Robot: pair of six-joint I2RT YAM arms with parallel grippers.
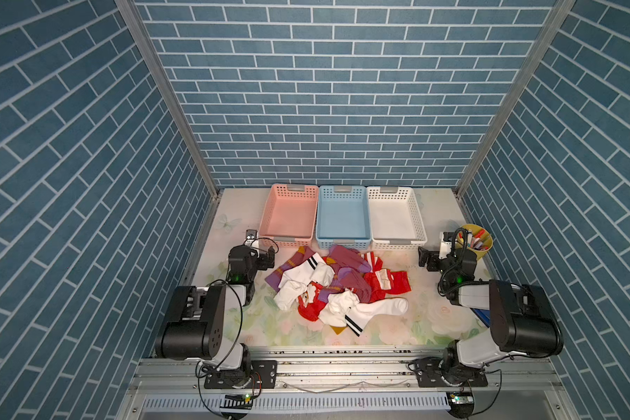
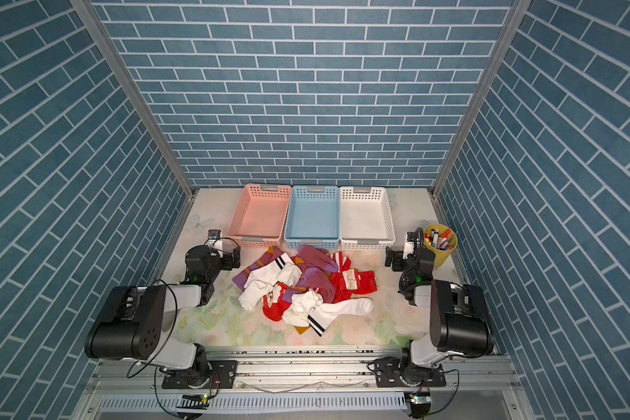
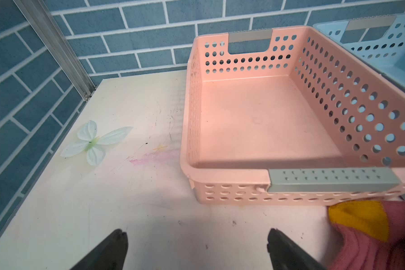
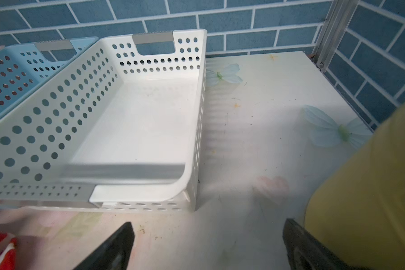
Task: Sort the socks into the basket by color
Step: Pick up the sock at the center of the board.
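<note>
Starting state, nothing sorted: socks heaped at middle of table, white, purple, red tangled. Parks left gripper by pink basket, right gripper by white basket, fingers wide apart, empty, probably keeping pile unobstructed. Those and blue basket along far edge, all empty. Markers in yellow cup, right edge.

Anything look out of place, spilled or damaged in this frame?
Nothing spilled or damaged. Only a yellow cup of markers stands close beside the right gripper, unrelated to the socks; a pink scribble marks the table.
</note>
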